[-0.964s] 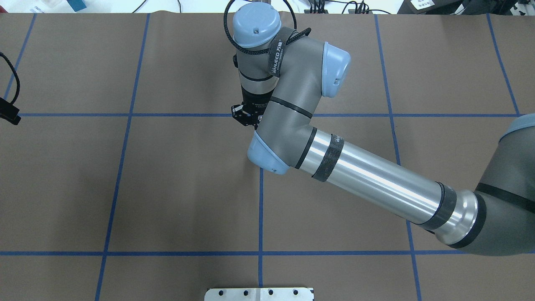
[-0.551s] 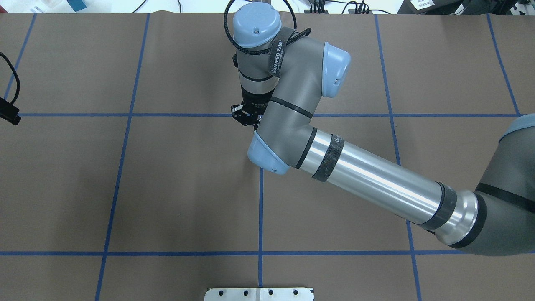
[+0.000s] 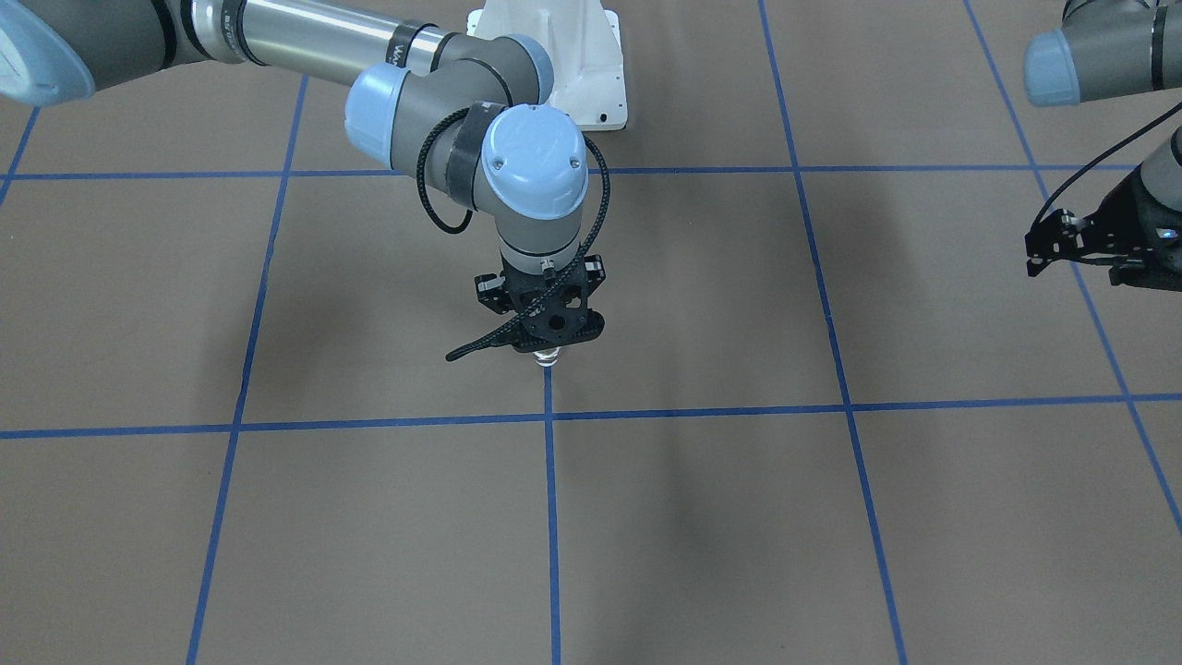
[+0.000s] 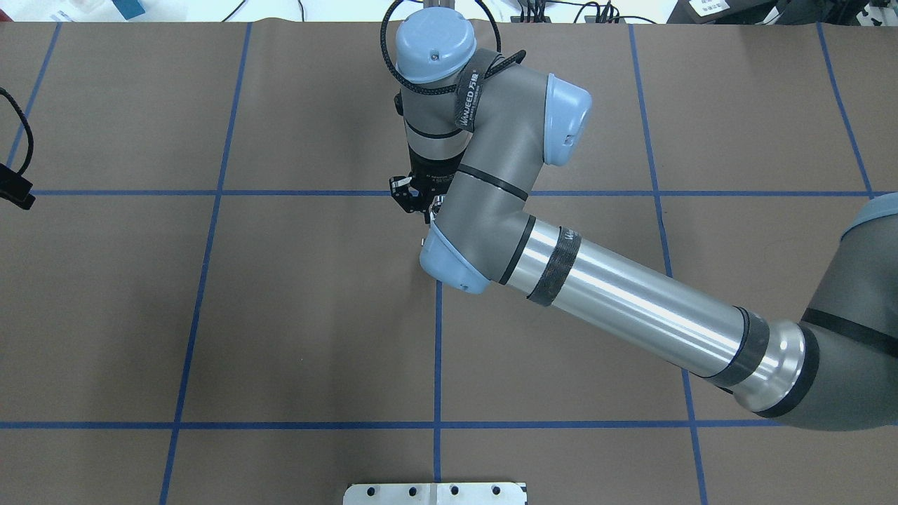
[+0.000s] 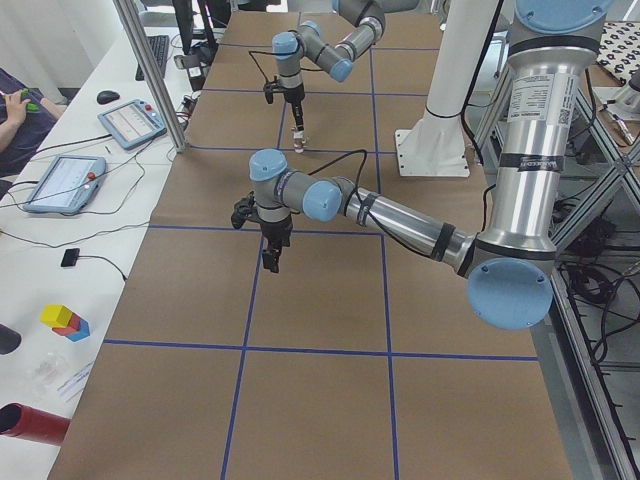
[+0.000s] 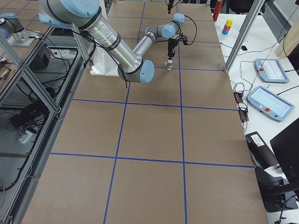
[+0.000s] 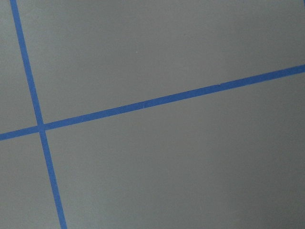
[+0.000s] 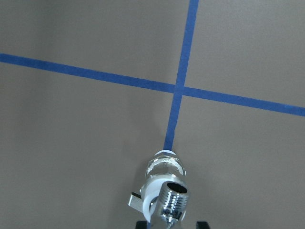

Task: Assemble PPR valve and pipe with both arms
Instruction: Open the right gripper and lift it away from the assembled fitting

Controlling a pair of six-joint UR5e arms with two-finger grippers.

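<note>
Right gripper (image 8: 171, 223): jaws spread, flanking pipe (image 8: 172, 195) without contact, holding nothing. Pipe seated atop PPR valve (image 8: 151, 188); joined pair upright on worktop (image 8: 71, 143), on blue tape line (image 8: 178, 109) near crossing. Left gripper (image 5: 271, 258) well apart, above worktop; its jaws wide open.

Light: bright, even, from overhead.
Shadows: soft grey patches on the table (image 3: 831, 554) beneath the right arm (image 4: 631, 301).
Glare: highlights on that arm's silver tube and the pipe (image 8: 172, 196).
Focus: wrist views slightly soft.
</note>
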